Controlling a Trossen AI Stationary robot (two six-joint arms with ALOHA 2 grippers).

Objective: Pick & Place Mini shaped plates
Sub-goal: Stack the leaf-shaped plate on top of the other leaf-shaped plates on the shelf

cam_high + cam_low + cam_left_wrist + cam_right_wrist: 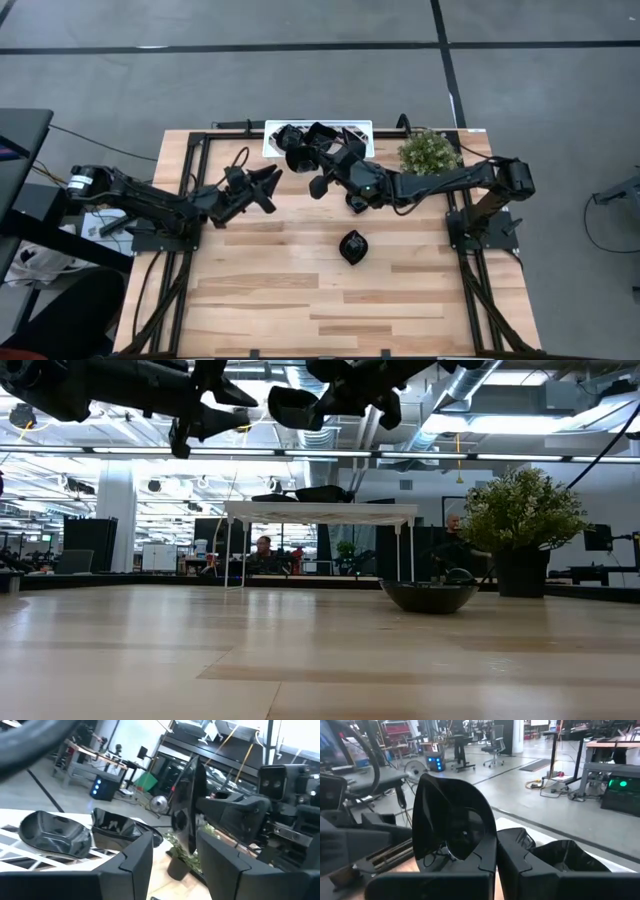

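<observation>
Seen from above, the left gripper (268,186) hovers at centre-left of the frame, fingers parted and empty, pointing toward the right gripper (318,184) just right of it, which is clamped tight on a glossy black plate (451,820) held upright above the wooden table (300,300). More black plates (305,142) sit piled on the white tray (272,136) at top centre. One plate (352,246) lies alone mid-table. A potted plant (429,152) stands at upper right

Bright overhead lights, glare in bkgd; wrist views blurry.
</observation>
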